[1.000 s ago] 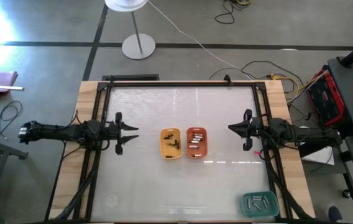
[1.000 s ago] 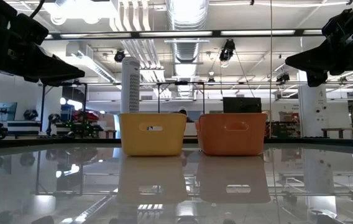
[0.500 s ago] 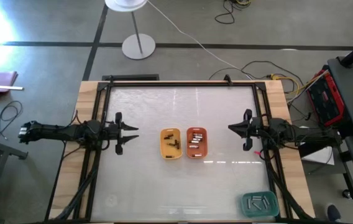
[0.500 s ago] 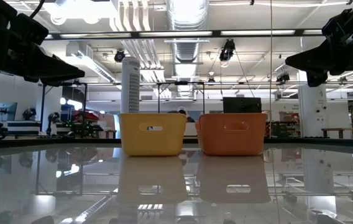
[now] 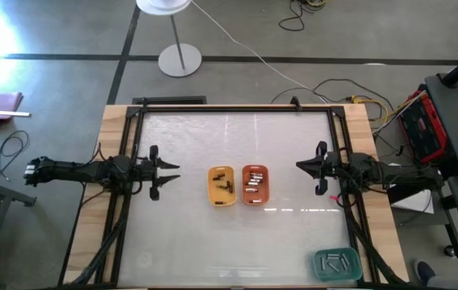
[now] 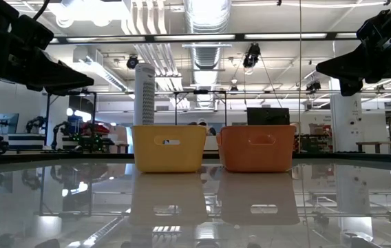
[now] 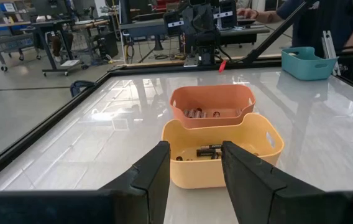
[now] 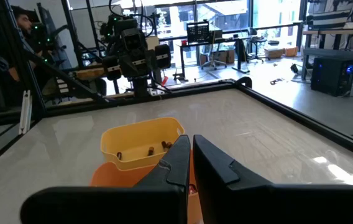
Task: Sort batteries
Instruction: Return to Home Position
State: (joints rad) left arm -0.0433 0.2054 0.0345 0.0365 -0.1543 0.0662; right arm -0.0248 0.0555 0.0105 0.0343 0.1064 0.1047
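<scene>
Two small trays stand side by side at the table's middle. The yellow tray (image 5: 222,185) holds dark batteries (image 7: 209,151). The orange tray (image 5: 255,184) holds silvery batteries (image 7: 198,114). My left gripper (image 5: 172,171) hovers above the table, left of the yellow tray, open and pointing at it, with nothing between its fingers (image 7: 195,168). My right gripper (image 5: 300,167) hovers right of the orange tray, shut (image 8: 190,155) and empty. Both grippers hang well above the tabletop in the low view.
A teal tray (image 5: 336,263) with several pale batteries stands at the table's near right corner. A black frame (image 5: 229,109) runs around the glossy white tabletop. A person sits beyond the table's right side (image 7: 325,18).
</scene>
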